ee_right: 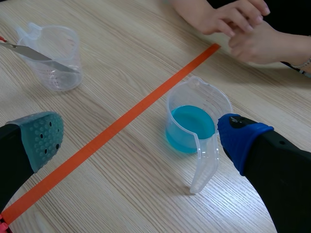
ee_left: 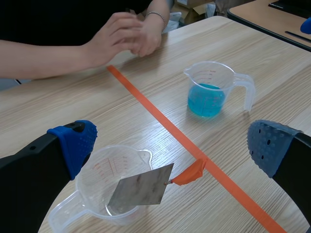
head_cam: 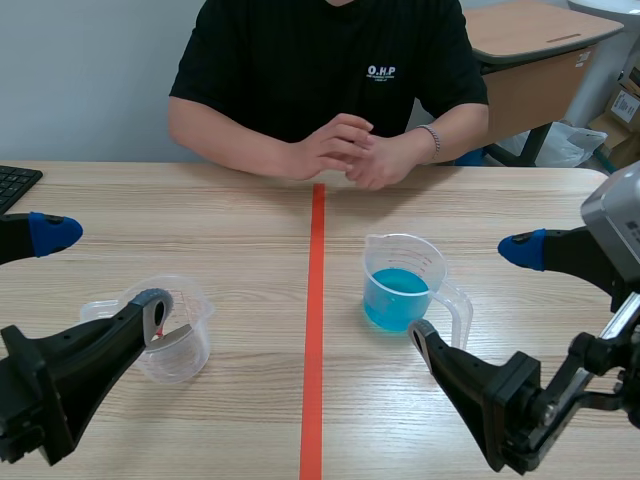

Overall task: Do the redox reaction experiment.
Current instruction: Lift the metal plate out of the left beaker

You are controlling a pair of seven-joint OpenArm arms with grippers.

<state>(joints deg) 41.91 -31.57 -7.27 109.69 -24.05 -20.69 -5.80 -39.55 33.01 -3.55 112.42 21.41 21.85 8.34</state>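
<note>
A clear measuring cup (head_cam: 185,350) stands left of the tape line with a grey metal sheet (ee_left: 141,187) leaning inside it; the sheet has an orange-red grip (ee_left: 189,174). My left gripper (ee_left: 172,145) hangs open above this cup (ee_left: 97,170), holding nothing. Right of the line stands a second clear cup with blue liquid (head_cam: 400,290), handle toward me. My right gripper (ee_right: 141,138) is open near that blue-liquid cup (ee_right: 192,124), one blue pad (ee_right: 240,138) close beside its handle (ee_right: 204,165). The cup with the sheet (ee_right: 56,58) shows far off to the side.
A person sits across the table with hands (head_cam: 350,150) clasped on the far edge at the head of the orange-red tape line (head_cam: 313,330). A keyboard corner (head_cam: 15,185) lies at the far left. A desk (head_cam: 540,50) stands behind at the right.
</note>
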